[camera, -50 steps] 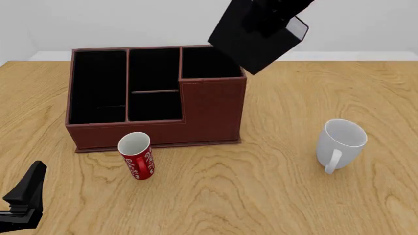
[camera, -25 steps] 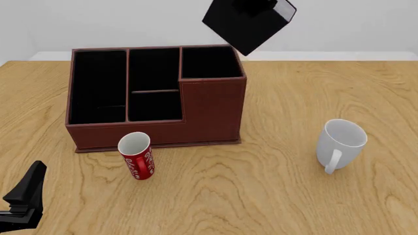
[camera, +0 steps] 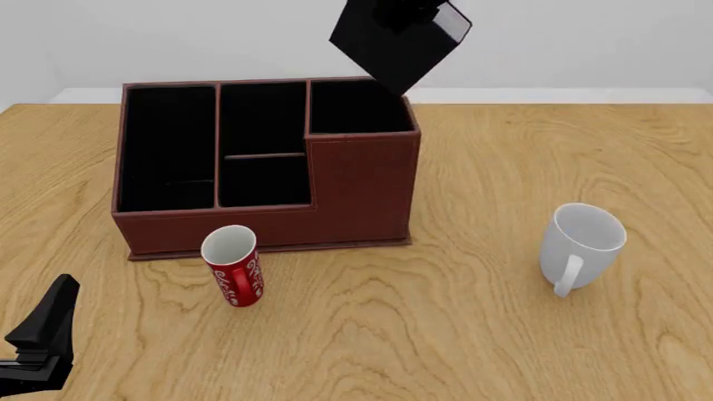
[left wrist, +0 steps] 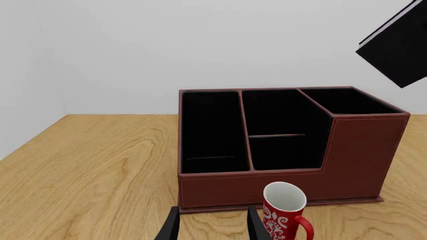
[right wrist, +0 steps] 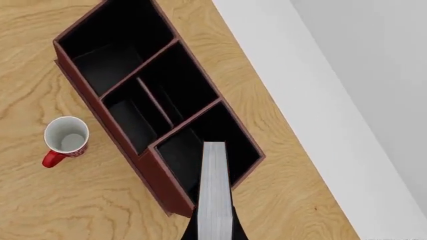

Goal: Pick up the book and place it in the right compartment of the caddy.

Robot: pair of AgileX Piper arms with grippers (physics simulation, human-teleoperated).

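Observation:
The black book [camera: 396, 42] hangs tilted in the air over the far right corner of the caddy [camera: 362, 192]. It also shows in the left wrist view [left wrist: 400, 47]. My right gripper [right wrist: 213, 234] is shut on the book, whose white page edges [right wrist: 215, 190] face up and to the right, away from the right compartment [right wrist: 179, 150]. That compartment [camera: 354, 109] has the tallest walls and looks empty. In the front view the right gripper is mostly cut off by the top edge. My left gripper [left wrist: 210, 229] is open and empty, low at the table's near left [camera: 45, 330].
A red patterned mug [camera: 232, 266] stands just in front of the caddy's front wall, close to my left gripper in the left wrist view [left wrist: 285, 210]. A white mug [camera: 582, 246] stands on the table at the right. The caddy's other sections look empty.
The book has moved left and a little higher in the front view, from beside the caddy's right side to over its right compartment. The left arm has not moved.

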